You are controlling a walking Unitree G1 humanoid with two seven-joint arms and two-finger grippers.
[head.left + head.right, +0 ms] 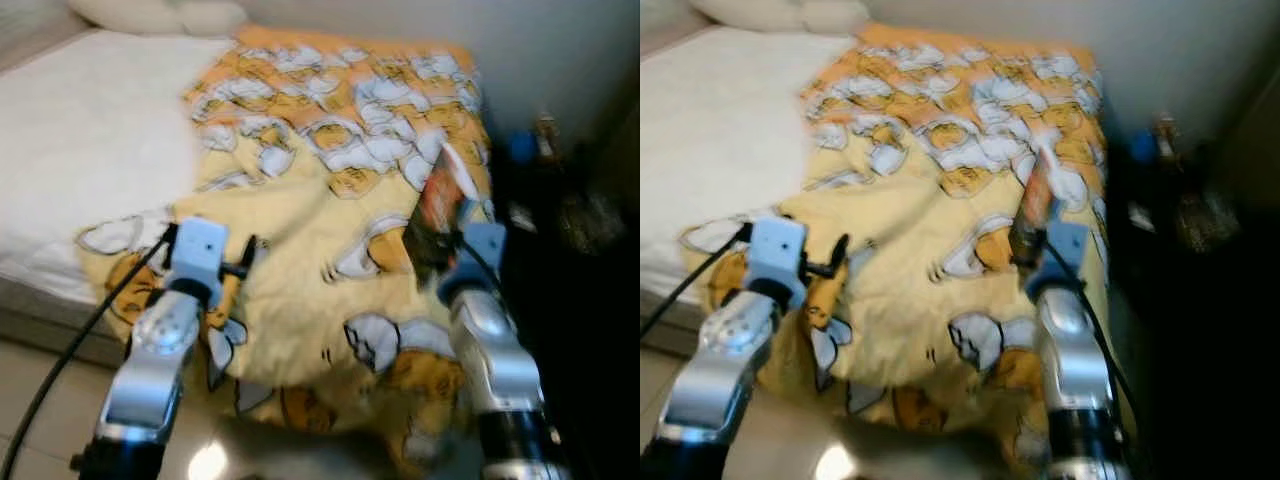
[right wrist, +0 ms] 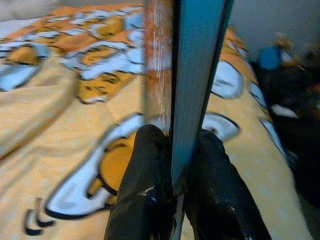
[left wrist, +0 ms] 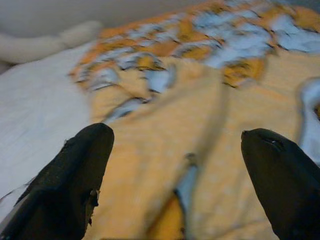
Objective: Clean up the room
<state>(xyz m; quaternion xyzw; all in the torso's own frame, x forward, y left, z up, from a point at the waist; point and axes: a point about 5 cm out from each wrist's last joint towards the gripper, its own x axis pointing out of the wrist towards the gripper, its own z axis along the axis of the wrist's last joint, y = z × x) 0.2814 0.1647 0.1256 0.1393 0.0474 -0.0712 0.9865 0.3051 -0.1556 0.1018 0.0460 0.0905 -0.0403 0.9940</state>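
The right gripper (image 2: pixel 172 165) is clamped on a thin book (image 2: pixel 187 75), its two black fingers (image 2: pixel 145 175) pressed to either cover and the book standing on edge between them, page edges toward the camera. In the right wrist view the near cover reads orange and worn, the page block a flat blue-grey. From the head views the book (image 1: pixel 440 205) is held up above the right side of the bed, over the blanket (image 1: pixel 330 200), tilted a little rather than lying flat.

The left gripper (image 3: pixel 177 170) hovers over the blanket's near left part with its fingers (image 3: pixel 75 185) spread wide apart and nothing between them; the cloth below it is rumpled into soft folds.

The step in hand appears to be carrying the book off the bed, one item in tidying the room. The next move likely calls for turning toward a place to put it, perhaps the dark cluttered stand (image 1: pixel 560 200) just beside the bed on the right, and keeping the grip firm, since a thin book pinched by its lower edge could swing or slip.

The blanket is yellow with a repeated white-and-orange cartoon print and covers the right half of the mattress (image 1: pixel 80 150); the left half shows bare white sheet, with pillows (image 1: pixel 160 15) at the head. The head views are blurred.
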